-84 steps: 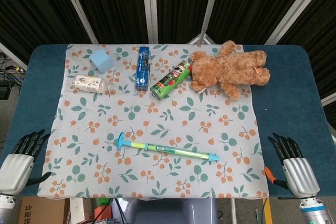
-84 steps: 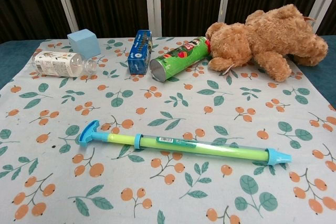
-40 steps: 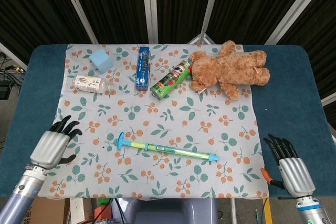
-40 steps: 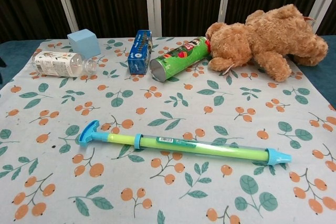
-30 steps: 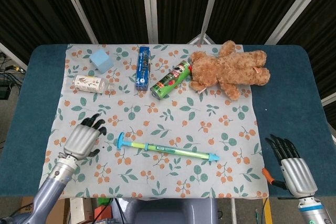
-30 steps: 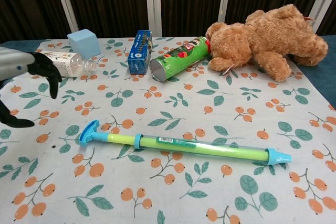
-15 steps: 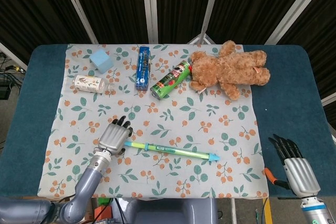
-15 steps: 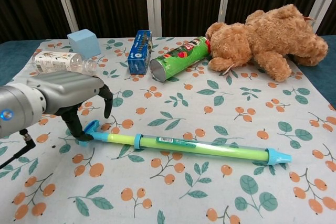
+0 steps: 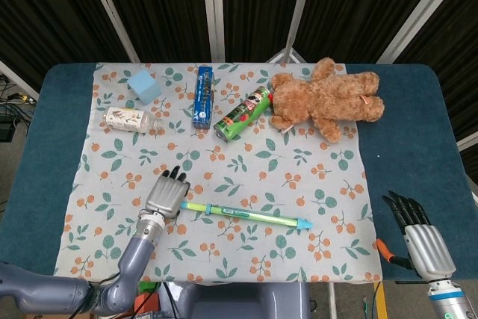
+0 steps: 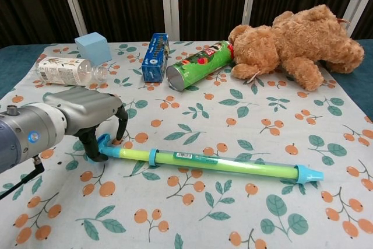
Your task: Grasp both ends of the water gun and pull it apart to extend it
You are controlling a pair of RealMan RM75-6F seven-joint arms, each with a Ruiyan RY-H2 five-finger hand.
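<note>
The water gun (image 9: 246, 214) (image 10: 221, 164) lies lengthwise on the floral cloth (image 9: 224, 169), a green tube with a blue nozzle at its right end and a blue T-handle (image 10: 106, 145) at its left. My left hand (image 9: 164, 193) (image 10: 87, 112) covers that handle from above. Its thumb and fingers (image 10: 122, 125) curl down on either side of the handle and are still closing on it. My right hand (image 9: 422, 240) hovers off the table's front right corner, far from the nozzle, fingers straight and apart, holding nothing. The chest view does not show it.
Along the back of the cloth lie a blue cube (image 9: 143, 86), a clear bottle (image 9: 131, 119), a blue box (image 9: 203, 95), a green can (image 9: 243, 113) on its side and a brown teddy bear (image 9: 325, 102). Blue table edge (image 9: 52, 147) flanks the cloth.
My left hand swept in from the table's front left corner to the gun's handle and began to curl its fingers around it. The right hand stayed put.
</note>
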